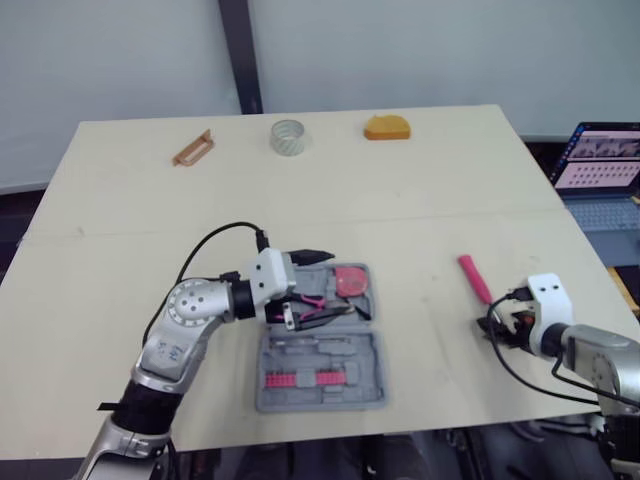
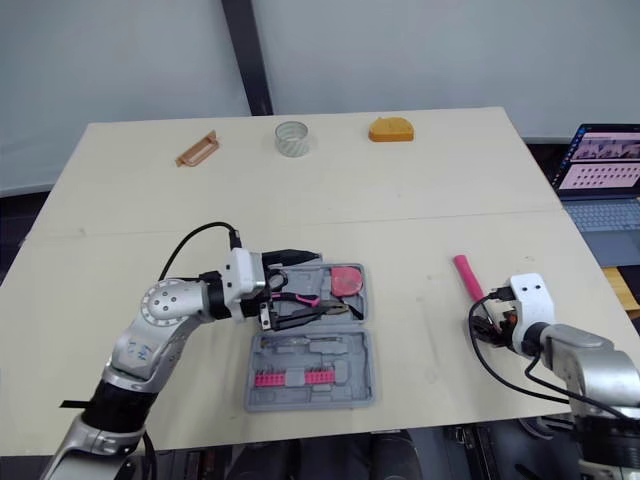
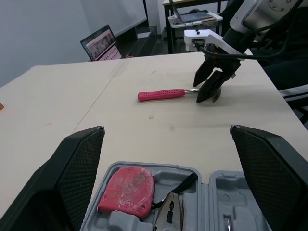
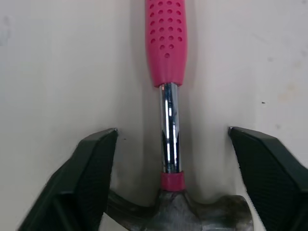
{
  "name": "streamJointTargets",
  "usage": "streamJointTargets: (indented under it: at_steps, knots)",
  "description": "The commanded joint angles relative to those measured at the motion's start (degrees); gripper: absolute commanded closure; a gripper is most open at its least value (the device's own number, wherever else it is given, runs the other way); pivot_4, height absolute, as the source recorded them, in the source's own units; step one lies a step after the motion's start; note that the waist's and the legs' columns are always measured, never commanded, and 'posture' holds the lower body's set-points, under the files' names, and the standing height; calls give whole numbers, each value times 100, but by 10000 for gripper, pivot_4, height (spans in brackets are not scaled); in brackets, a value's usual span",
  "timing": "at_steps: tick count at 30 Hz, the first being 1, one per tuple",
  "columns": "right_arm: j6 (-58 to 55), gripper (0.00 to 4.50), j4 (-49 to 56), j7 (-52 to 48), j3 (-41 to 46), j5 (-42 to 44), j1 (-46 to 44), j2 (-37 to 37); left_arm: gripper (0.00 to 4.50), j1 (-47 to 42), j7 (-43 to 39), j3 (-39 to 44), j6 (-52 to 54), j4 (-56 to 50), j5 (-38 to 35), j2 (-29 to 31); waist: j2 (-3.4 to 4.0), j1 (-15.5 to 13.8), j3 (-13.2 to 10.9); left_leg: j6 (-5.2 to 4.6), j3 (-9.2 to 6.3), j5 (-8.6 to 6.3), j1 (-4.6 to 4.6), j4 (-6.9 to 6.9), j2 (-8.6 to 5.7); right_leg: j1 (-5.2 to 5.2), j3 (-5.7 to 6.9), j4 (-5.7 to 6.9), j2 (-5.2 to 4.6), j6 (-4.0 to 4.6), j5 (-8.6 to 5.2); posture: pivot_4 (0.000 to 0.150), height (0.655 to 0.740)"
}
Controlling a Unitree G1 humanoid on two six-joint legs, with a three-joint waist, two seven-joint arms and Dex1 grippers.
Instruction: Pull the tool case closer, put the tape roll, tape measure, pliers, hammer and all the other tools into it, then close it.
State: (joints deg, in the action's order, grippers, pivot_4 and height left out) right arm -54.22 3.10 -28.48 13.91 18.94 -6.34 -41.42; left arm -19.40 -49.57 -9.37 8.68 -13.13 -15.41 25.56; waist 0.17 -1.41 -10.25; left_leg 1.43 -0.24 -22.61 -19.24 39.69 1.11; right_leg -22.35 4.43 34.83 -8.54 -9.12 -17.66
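hammer with pink dimpled grip, chrome shaft and grey head, lying on the table well right of the open tool case. straddled at the shaft by the right fingers, spread wide and not touching it. left fingers likewise apart, over the case by its red tape measure.

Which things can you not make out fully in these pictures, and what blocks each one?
- Hammer head: behind the right gripper in the eye views, cut by the right wrist view's edge.
- Pliers: partly under the left gripper, eye views.
- Orange object at the far table edge: too small to identify.
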Motion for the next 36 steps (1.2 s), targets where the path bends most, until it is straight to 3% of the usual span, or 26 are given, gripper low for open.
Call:
streamJointTargets:
  at_steps: [1,5,14,23,29,36]
  knots:
    - [-197,24544,-185,-42,-115,-52,165,-10,0,-72,45,15,-51,-132,1,-26,-4,0,3,0,0,0,0,1,0,0,0,0,0,0,0,1500,7400]
    - [-182,44380,-242,-39,-124,-58,161,-17,0,-110,60,9,-39,-115,-2,-41,-15,-1,9,-1,-1,0,0,2,0,1,0,0,0,0,0,1500,7400]
    - [455,44380,-132,-333,-175,-131,226,-205,0,-13,52,111,-42,-164,-56,20,-21,-7,13,-1,-4,-1,0,5,0,5,2,-3,0,-1,1,1500,7400]
    - [894,44380,1057,-1873,-1028,-23,0,-1515,0,1058,-164,601,-124,-898,-205,730,-4,44,2,-3,3,-2,-7,-5,0,-10,-1,-7,0,-1,1,1500,7400]
    - [260,44380,2224,-2806,-2182,160,-1373,-2054,0,2406,-421,1497,-314,-1131,-421,1329,10,84,-7,-4,-1,-3,-7,-7,4,-11,0,-11,0,-1,1,1500,7400]
    - [-644,44380,2962,-2913,-3577,276,-2957,-1289,0,3602,-532,2337,-761,-1012,-463,1462,10,44,-10,-8,-8,-6,-27,-5,3,-14,8,-31,-1,5,5,1500,7400]
